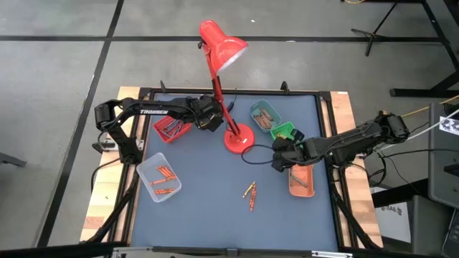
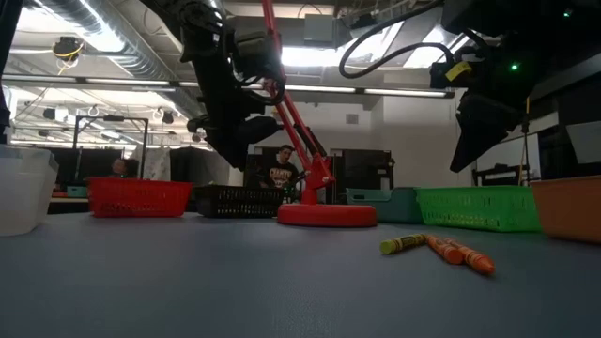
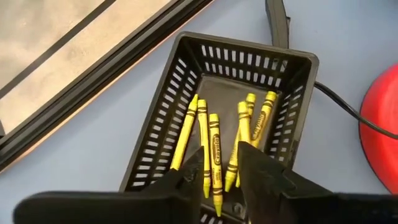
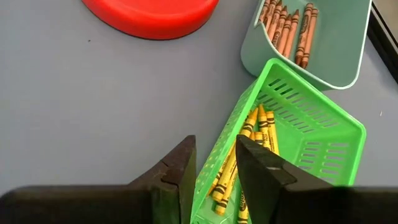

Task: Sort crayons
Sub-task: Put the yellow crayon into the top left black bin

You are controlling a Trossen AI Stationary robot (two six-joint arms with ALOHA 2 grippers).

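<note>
The left claw [image 3: 219,174] is seen poised over a black slotted basket [image 3: 186,56] at the far left-centre of the counter [image 1: 215,193], just beside the red tray [image 1: 172,129]. Its fingers stand a narrow gap apart with nothing gripped; a yellow crayon [image 3: 216,158] lies in the basket directly beneath that gap, among several other yellow ones. A drop-off step is judged to be in hand, or only just finished.

The right claw [image 4: 214,168] is held above the near edge of a green basket [image 4: 323,134] on the right of the counter, its fingers likewise parted narrowly and empty. More yellow crayons [image 4: 245,140] lie in that basket, and brown ones are gathered in the pale teal tray [image 4: 348,68] beyond it.

Unsorted crayons [image 1: 251,193] remain loose on the bare counter near the middle front, well apart from both claws. A few orange sticks are seen in the clear tray [image 1: 147,172] at the near left, and some greyish ones in the orange tray [image 1: 301,188] at the near right.

Next, a lift clear of the basket is called for, then a reach to the loose group, with one stick singled out by colour.
</note>
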